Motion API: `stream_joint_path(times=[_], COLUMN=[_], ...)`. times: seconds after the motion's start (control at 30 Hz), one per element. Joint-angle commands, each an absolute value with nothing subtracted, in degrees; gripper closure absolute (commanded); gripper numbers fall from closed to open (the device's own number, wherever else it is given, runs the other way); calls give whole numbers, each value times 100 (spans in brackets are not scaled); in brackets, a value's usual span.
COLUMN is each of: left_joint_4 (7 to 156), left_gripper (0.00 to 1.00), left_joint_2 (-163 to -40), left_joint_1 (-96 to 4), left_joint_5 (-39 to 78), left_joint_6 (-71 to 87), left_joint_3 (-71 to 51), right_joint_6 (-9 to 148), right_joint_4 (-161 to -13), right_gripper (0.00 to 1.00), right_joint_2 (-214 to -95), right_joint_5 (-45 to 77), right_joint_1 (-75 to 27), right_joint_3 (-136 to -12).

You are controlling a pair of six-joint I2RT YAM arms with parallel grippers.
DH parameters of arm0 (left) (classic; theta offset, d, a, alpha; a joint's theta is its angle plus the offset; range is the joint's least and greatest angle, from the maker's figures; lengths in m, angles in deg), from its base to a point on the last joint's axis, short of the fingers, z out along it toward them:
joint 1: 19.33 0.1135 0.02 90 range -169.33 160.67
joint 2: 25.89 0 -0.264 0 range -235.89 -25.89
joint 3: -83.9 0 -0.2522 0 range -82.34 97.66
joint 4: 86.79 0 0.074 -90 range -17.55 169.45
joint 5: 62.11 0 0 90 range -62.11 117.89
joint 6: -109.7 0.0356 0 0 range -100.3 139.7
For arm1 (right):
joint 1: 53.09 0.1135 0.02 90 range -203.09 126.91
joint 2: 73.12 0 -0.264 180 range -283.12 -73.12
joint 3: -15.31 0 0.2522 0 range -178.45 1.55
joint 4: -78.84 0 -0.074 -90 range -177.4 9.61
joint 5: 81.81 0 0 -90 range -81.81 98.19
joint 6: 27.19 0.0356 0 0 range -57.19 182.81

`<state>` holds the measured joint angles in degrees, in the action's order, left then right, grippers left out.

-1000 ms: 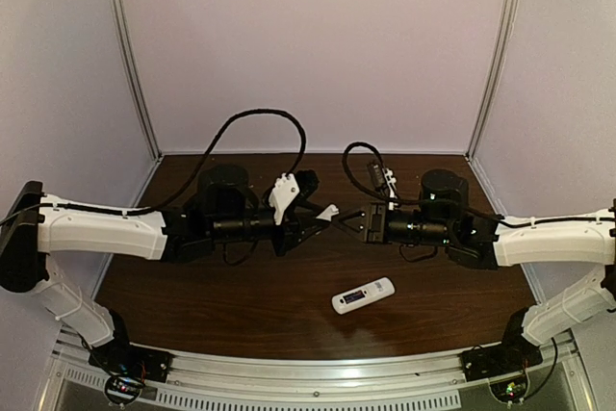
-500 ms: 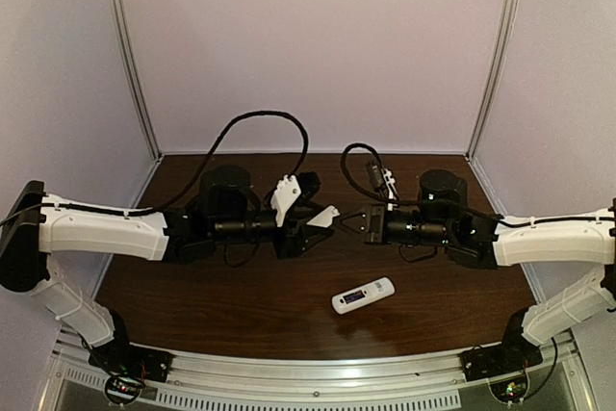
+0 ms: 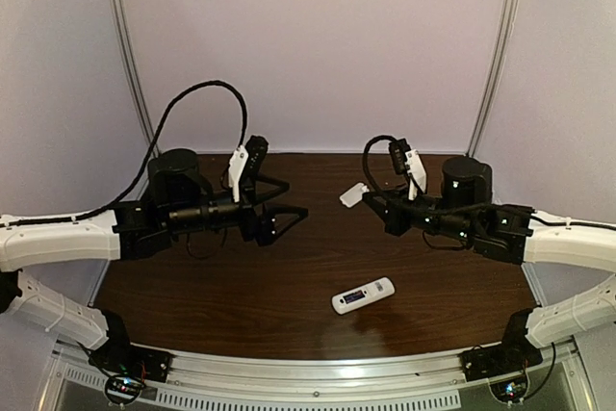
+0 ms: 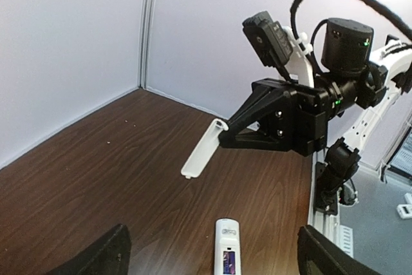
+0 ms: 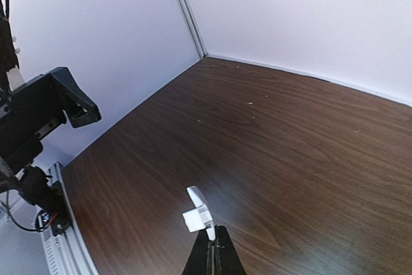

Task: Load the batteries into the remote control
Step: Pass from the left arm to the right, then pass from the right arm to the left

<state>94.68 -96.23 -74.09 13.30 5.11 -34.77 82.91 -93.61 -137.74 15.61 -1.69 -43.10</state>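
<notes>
Item one: slim white plastic remote control (image 3: 363, 295), lying flat and face down on the dark brown wood-grain worktop (image 3: 192, 286). It sits near the front edge and right of centre, set slantwise, with the small dark open battery compartment toward its left end; nothing touches it. Item two: left pincer (image 3: 292, 198), black and two-fingered, beyond the remote control and to its left. It is raised off the wood, released, with jaws spread wide and nothing between them. In its own wrist view the remote control shows low down between its two fingers (image 4: 96, 259). Item three: right pincer (image 3: 372, 198), black, beyond the remote control and slightly to its right, also raised. Its jaws are clenched on one end of a small white rounded plastic cover piece (image 3: 353, 195). The cover piece juts from the fingertips toward the left pincer, tilted, clear of the wood and well apart from the remote control. In the right wrist view it stands up from the closed fingertips with bare worktop behind it. The two pincers face each other across a gap on the far side of the remote control, not touching.
</notes>
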Motion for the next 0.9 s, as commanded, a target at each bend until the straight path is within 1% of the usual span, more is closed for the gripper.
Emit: stream_joint_path(times=[0.0,0.13,0.37,0.47,0.57,0.67,0.87], left_joint_4=[9471,10155,10923,11400,12088,12717,13132], left_gripper=[8,13,34,39,41,41,45], left_joint_2=[-9554,-9724,-10788,-11005,-11106,-11254,-11699], left_joint_1=[-7390,-7391,-7389,-7376,-7349,-7301,-7275], left_joint_5=[1094,786,77,22,-13,-89,-218], left_joint_6=[-935,-1872,-3354,-3869,-4499,-5027,-5699], left_joint_3=[-3474,-3411,-2960,-3004,-3164,-3306,-3271], right_joint_6=[7357,6936,5950,5676,5450,5263,4965], right_joint_4=[-9273,-9425,-9554,-9597,-9607,-9666,-9814], right_gripper=[100,100,100,100,100,100,100], right_joint_2=[-13678,-13745,-14002,-14010,-14017,-14036,-14225], right_joint_5=[437,-16,-875,-1099,-1299,-1474,-1931], right_joint_1=[-6,201,742,940,1124,1301,1652], right_joint_3=[-4354,-4424,-4628,-4641,-4627,-4576,-4556])
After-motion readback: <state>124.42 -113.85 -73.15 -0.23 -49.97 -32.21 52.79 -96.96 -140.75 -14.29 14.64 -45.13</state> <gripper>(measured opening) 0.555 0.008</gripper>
